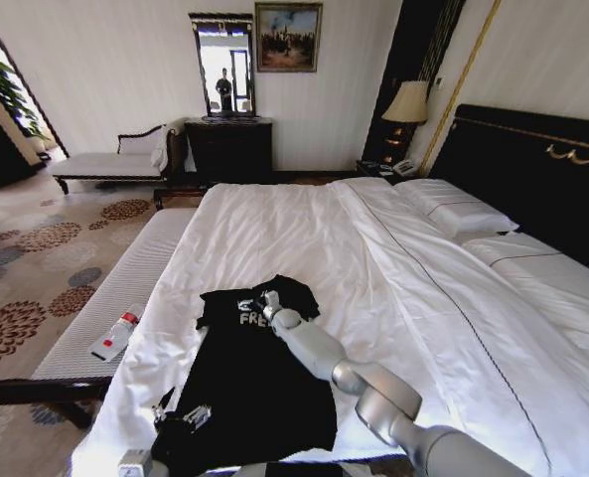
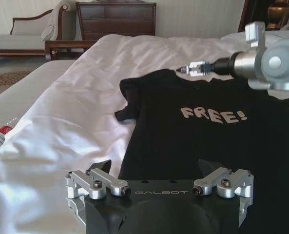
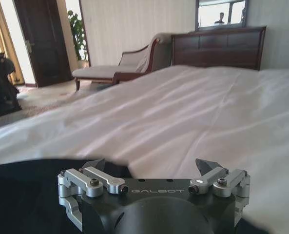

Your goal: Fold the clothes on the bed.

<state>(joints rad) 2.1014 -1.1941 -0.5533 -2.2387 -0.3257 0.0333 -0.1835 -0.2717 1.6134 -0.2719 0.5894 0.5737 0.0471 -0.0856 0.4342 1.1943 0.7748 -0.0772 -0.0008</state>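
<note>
Right pincer (image 1: 267, 298): arm reaches across the bed from the near right, tip over the collar end of the black T-shirt (image 1: 254, 383), just beyond the white "FREE!" lettering (image 2: 213, 115). In the right wrist view its fingertips (image 3: 206, 165) stand wide apart, nothing between them; black cloth lies under and to one side of them, white sheet beyond. From the left wrist view the same pincer (image 2: 181, 70) shows side-on at the shirt's far edge.

Left pincer (image 1: 180, 415): low at the near hem of the shirt, on the robot's left. Fingertips (image 2: 208, 167) also spread apart, holding nothing, set over the hem edge.

T-shirt: lies flat, print side up, on the near left part of the bed (image 1: 403, 288), collar pointing away from the robot, one sleeve spread toward the left edge.

Bed: white duvet, two pillows (image 1: 458, 209) against the dark headboard (image 1: 532, 169) on the right.

Grey bench (image 1: 125, 288) just beside the bed's left side; a white and red bottle (image 1: 116, 334) lies on it. Chaise (image 1: 115, 159) and dark dresser (image 1: 228, 149) stand at the far wall.
</note>
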